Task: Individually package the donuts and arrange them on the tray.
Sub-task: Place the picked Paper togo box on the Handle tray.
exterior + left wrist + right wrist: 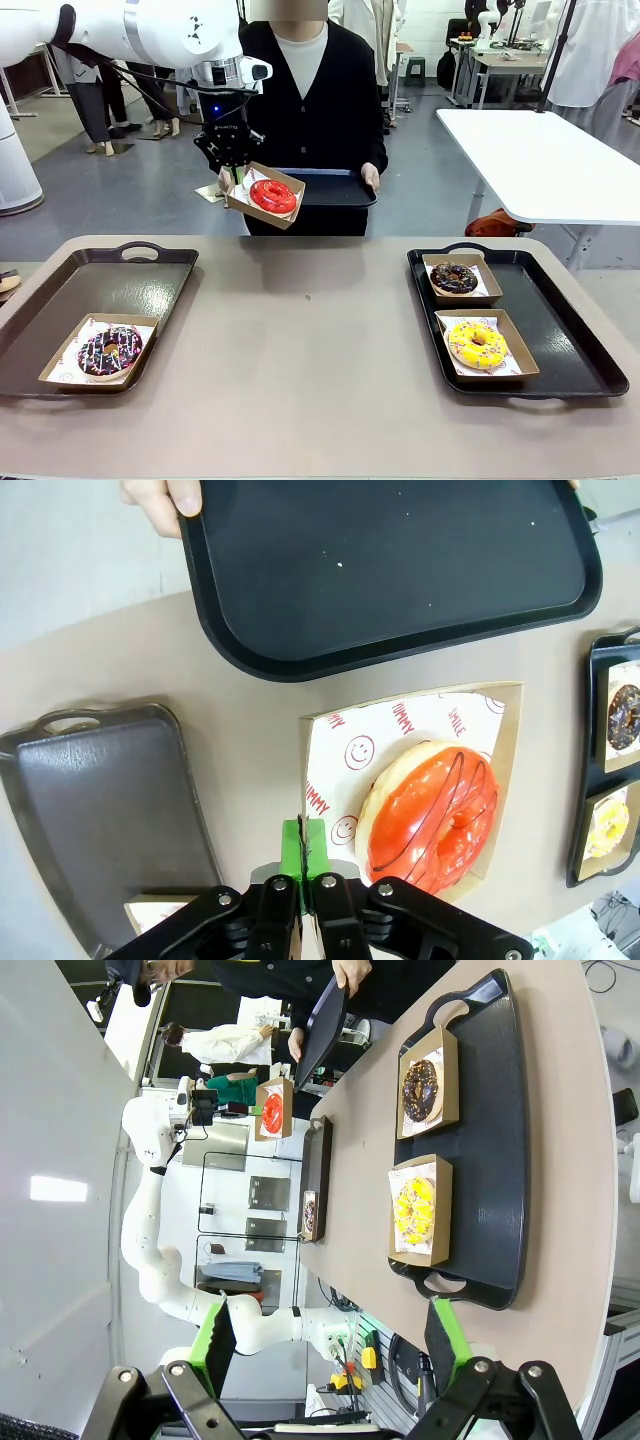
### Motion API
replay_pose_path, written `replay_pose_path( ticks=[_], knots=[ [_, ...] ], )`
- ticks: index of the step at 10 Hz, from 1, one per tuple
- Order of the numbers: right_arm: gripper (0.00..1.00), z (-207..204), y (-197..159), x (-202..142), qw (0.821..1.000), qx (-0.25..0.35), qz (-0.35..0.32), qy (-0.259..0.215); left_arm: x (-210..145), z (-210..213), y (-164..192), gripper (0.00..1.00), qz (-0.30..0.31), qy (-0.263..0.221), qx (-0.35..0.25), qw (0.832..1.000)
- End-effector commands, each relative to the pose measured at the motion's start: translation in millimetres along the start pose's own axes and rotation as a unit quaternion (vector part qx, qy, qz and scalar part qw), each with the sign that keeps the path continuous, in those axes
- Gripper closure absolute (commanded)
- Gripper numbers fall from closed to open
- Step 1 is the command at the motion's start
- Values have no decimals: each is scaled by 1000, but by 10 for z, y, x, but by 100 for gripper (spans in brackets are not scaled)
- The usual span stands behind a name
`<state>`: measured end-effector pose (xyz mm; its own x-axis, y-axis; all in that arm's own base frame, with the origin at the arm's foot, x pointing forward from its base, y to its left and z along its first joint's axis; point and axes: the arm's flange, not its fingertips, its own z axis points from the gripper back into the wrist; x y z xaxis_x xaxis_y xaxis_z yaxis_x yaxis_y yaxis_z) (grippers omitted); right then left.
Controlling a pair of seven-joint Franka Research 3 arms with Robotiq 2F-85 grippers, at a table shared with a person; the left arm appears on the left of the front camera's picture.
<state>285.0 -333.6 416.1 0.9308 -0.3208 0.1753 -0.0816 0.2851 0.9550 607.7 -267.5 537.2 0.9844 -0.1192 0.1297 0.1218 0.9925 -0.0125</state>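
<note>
gripping red donut's box (264,196) edge, left fingers (302,848) hiding it

The front view looks down at a slant across the table (300,340) toward the person. The left wrist view looks straight down, close over the red donut (435,815). The right wrist view, rolled sideways, looks along the table from afar; all share it.

red donut (273,196), yellow donut (476,344), black tray (335,187)
</note>
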Motion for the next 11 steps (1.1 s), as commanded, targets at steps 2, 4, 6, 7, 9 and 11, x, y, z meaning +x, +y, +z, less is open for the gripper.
replay_pose_path(
  ticks=[2,4,6,7,9,11],
  knots=[
    [0,2,-11,-23,1000,-2,-2,2,-475,303,399,99,-32,-28,-13,999],
    [0,2,-11,-23,1000,-2,-2,2,-785,396,776,99,-17,-26,-25,999],
    [0,2,-11,-23,1000,-2,-2,2,-1094,324,1177,99,-1,-16,-16,1000],
    [0,2,-11,-23,1000,-2,-2,2,-1238,309,1391,99,13,-17,-20,1000],
    [0,2,-11,-23,1000,-2,-2,2,-1405,144,1772,99,50,-12,-4,999],
    [0,2,-11,-23,1000,-2,-2,2,-1504,-73,2056,99,61,-8,5,998]
  ],
)
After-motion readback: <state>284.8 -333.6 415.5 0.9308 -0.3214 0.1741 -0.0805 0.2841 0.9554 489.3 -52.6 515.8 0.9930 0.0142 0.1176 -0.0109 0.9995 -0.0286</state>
